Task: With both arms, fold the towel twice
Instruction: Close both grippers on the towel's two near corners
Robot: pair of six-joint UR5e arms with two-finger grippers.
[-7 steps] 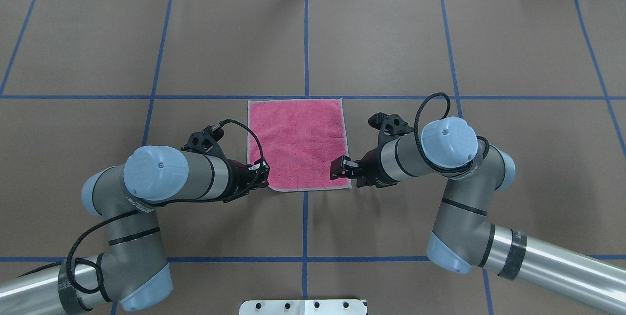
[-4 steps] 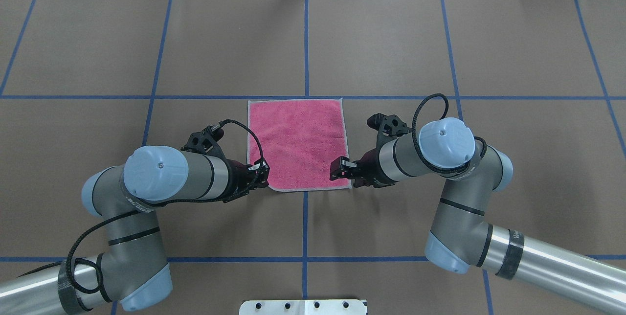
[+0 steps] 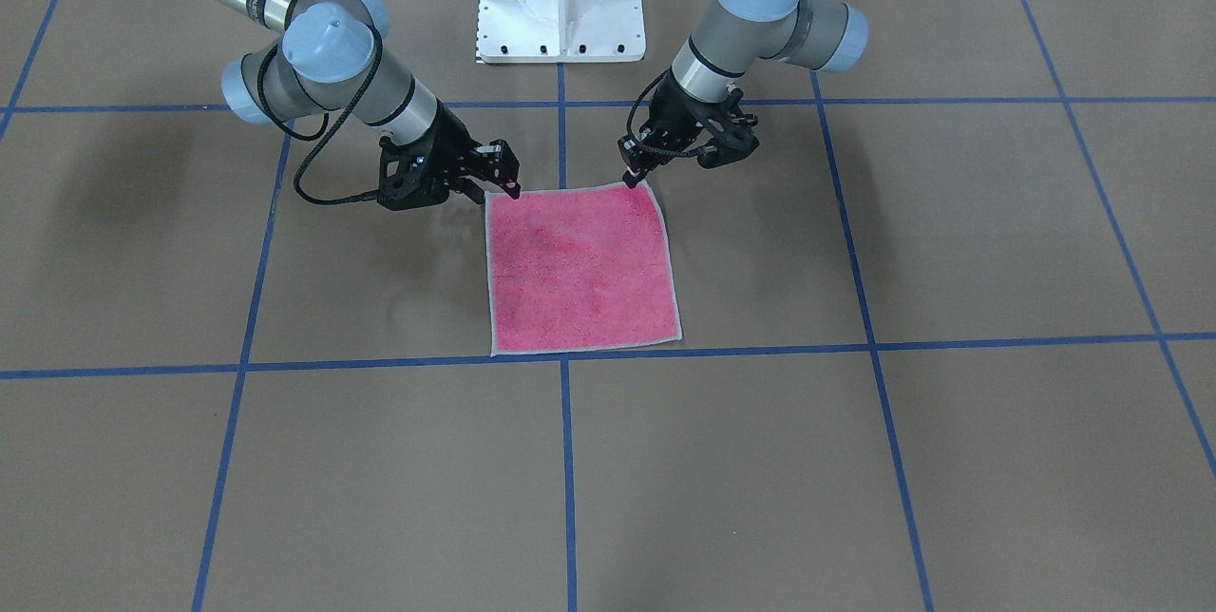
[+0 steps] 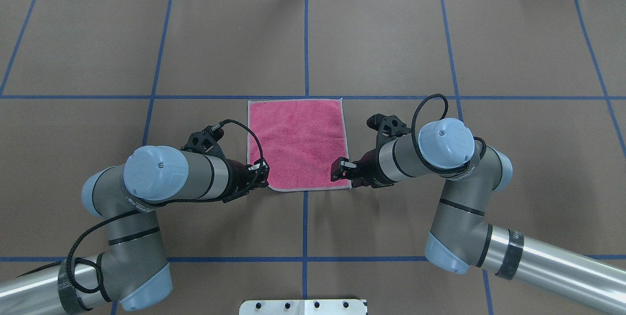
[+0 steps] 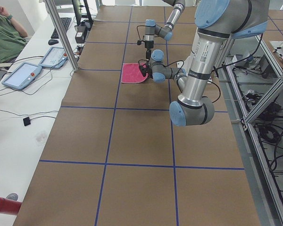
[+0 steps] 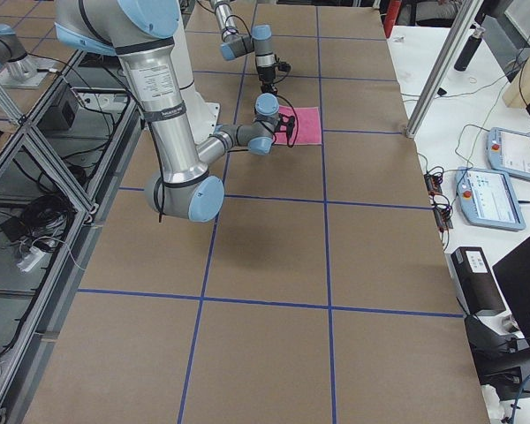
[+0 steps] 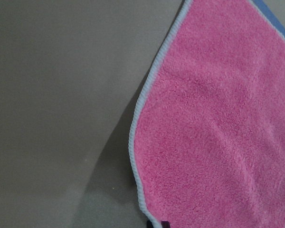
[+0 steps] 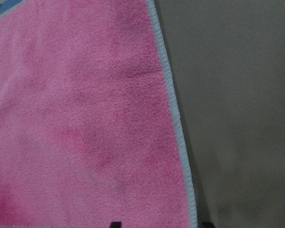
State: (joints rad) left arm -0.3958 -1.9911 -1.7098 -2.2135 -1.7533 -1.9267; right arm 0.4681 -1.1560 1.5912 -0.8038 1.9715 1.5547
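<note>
Brown tabletop crossed with blue tape lines carries the towel, flat and pink side up, between your two arms. Your right claw stands open, tips straddling the towel's edge by its near right corner. Your left claw sits at the near left corner; you cannot tell how wide it is.

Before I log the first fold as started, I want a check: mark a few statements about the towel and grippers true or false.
1. The towel lies flat, pink face up. True.
2. It is already folded once. False: it is one unfolded square.
3. The left gripper and right gripper are at its robot-side corners. True.
4. One corner is raised high off the table. False: every corner lies on it.
</note>
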